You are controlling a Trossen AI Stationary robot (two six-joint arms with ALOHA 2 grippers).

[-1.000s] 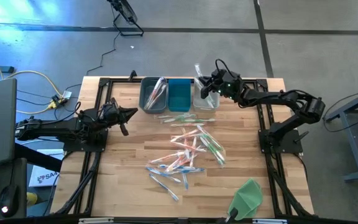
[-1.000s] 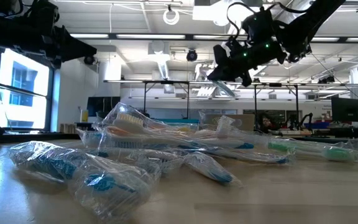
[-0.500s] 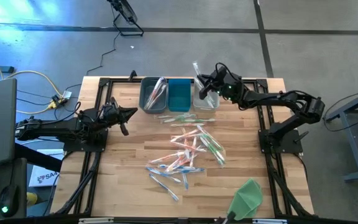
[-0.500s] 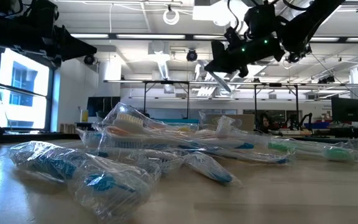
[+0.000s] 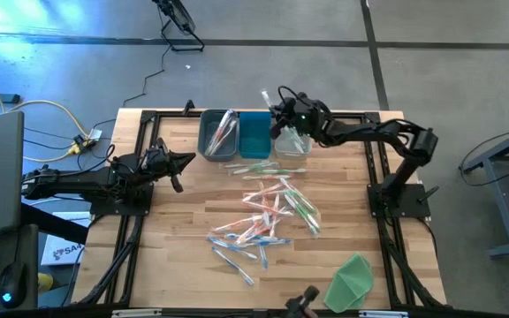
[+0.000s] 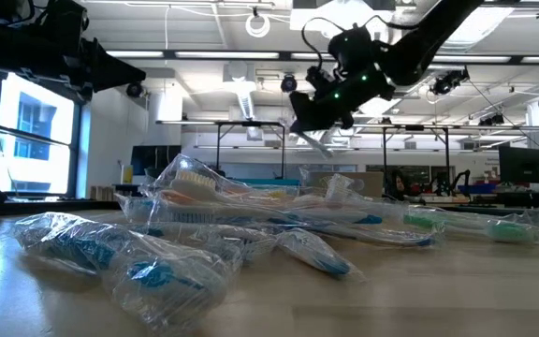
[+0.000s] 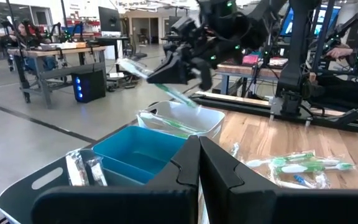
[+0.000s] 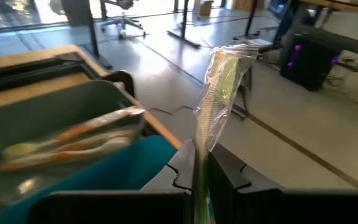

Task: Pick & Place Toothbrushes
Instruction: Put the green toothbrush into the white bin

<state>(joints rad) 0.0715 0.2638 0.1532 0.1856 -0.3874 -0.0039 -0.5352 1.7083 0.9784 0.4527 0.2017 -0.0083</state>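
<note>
The wrapped green toothbrush (image 8: pixel 219 99) is gripped in the right gripper (image 5: pixel 277 115), its fingers (image 8: pixel 182 168) clenched on the middle of the clear wrapper. In the high view its long axis runs through the gripper up and a little left, one end (image 5: pixel 264 94) pointing past the far edge of the desk (image 5: pixel 184 230); in the low view it slants down to the right below the gripper (image 6: pixel 312 140).

It hangs in the air above the seam between the blue bin (image 5: pixel 255 134) and the clear bin (image 5: pixel 294 146), touching neither. A second ago the same gripper was over the clear bin; it has since swung left toward the blue bin, carrying the toothbrush along.

The row of bins sits along the far side of the desk: a grey bin (image 5: pixel 212 140) with orange-toned toothbrushes (image 5: pixel 225 129) inside, then the blue one, then the clear one with a few green ones (image 7: pixel 166 121). Nearer, the loose toothbrushes (image 5: pixel 268 216) lie scattered over the middle of the desk in pink, green and blue, at mixed angles, unchanged from before.

A green cloth-like sheet (image 5: pixel 352 281) lies near the front right corner. The left gripper (image 5: pixel 182 162) waits at the desk's left side, fingers (image 7: pixel 191 168) pressed together on nothing, where it was a second ago.
</note>
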